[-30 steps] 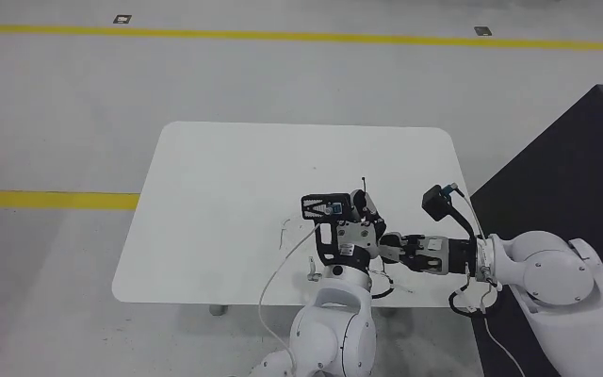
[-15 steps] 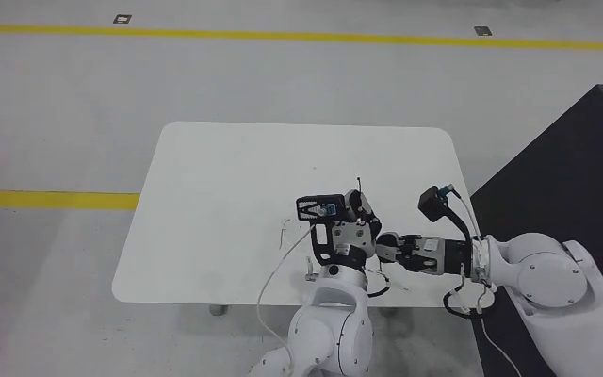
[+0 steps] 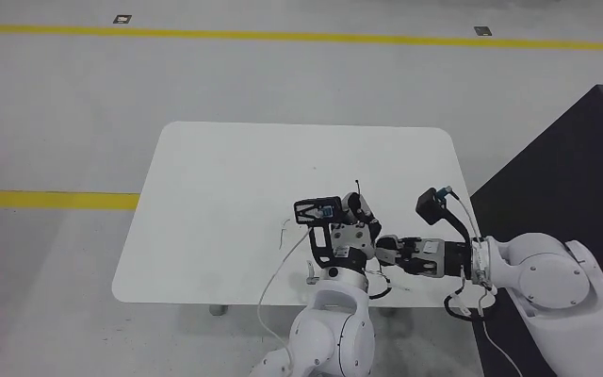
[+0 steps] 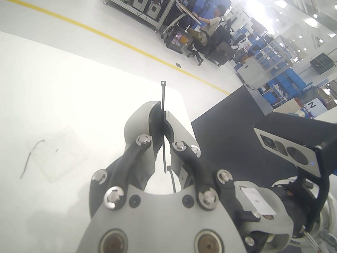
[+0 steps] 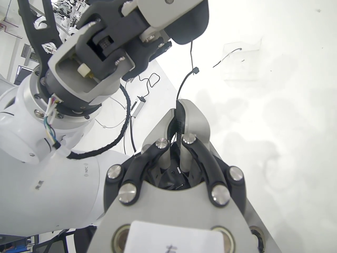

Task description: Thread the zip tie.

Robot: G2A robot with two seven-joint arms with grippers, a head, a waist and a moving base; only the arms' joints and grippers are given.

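My left gripper (image 4: 162, 111) is shut on a black zip tie (image 4: 163, 98), held upright with its square head on top and its tail hanging below the fingers. My right gripper (image 5: 179, 106) is shut on a second black zip tie (image 5: 184, 82), whose head (image 5: 195, 71) curves up to meet the tail coming down from the left gripper (image 5: 189, 32). Whether the tail passes through the head I cannot tell. In the top view both grippers meet above the table's near right part, left gripper (image 3: 361, 207) over right gripper (image 3: 382, 247).
The white table (image 3: 236, 188) carries a clear plastic sheet (image 4: 58, 154) with a loose thin tie (image 4: 30, 156) lying at its edge, left of the grippers. A black surface (image 3: 556, 170) borders the table on the right. Cables hang below the near edge.
Both grippers, still joined at the ties, have drifted slightly to the left over the table. Their grips are unchanged.
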